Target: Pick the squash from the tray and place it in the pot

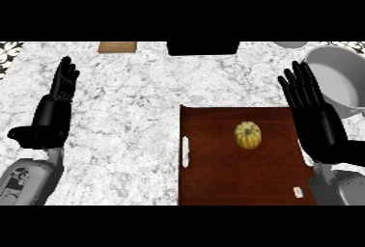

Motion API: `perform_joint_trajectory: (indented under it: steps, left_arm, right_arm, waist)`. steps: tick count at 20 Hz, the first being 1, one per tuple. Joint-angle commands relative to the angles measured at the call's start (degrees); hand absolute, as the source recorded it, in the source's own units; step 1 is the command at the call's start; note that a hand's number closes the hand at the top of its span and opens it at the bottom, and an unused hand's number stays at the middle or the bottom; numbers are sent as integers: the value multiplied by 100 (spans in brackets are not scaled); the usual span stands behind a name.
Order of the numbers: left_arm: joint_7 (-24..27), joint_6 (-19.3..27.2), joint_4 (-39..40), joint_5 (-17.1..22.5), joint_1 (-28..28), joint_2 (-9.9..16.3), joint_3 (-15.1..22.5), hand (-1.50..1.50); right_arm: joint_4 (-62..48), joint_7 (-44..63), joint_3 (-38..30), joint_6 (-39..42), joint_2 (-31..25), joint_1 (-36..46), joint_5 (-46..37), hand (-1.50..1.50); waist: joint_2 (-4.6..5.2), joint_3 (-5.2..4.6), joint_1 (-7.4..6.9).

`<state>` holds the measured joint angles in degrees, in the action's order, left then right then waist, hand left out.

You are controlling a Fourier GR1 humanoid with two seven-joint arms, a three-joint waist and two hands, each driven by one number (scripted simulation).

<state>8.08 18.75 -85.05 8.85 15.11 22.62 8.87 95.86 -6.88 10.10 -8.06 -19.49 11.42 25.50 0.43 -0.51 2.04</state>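
Fingers on both hands stand straight and hold nothing, so you are at the very start: the squash has not been picked yet. Take the tray (214, 183) as your landmark. Your right hand (317, 125) hangs over the tray's right edge, palm turned inward, fingertips pointing away from you toward the far side. Your left hand (53, 113) rests well to the left of the tray, over bare marble counter (121, 96), fingers up and idle.

On the tray, a little right of its middle, the squash (247, 135) lies alone, yellow and ribbed, just left of your right hand but not touching it. Near the tray's close right corner sits a small pale tag (299, 192).

Beyond the tray's far right corner stands the pot (335, 77), grey and open-topped, partly hidden behind your right fingers.

Your next move, as I judge it, is to bring the right hand left and down over the squash and curl round it. The lift to the pot then looks short, away and to the right. Watch that the round squash does not roll as you close.
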Motion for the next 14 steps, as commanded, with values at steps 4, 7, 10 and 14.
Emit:
perform_joint_trajectory:
  steps: [4, 7, 10, 14]
  left_arm:
    - [-170, -149, -64, 352, 98, -253, -127, 0]
    - [-275, -170, 11, 415, 198, -268, -132, 0]
    - [-583, -324, -154, 769, 196, -315, -240, 0]
    - [-796, -467, 140, 910, 491, -195, -527, 0]
  right_arm:
    - [-732, 1690, -462, 1212, -1697, 1183, 308, 150]
    - [-735, 1485, 268, 1719, -3079, 1152, -1497, 150]
    - [-1666, 1519, 46, 1639, -3507, 1144, -1947, -150]
    - [-1749, 94, 364, 2302, -3353, 1040, -2339, -150]
  waist:
    - [-14, 34, -357]
    - [28, -218, -412]
    - [22, 43, -440]
    - [-11, 55, -251]
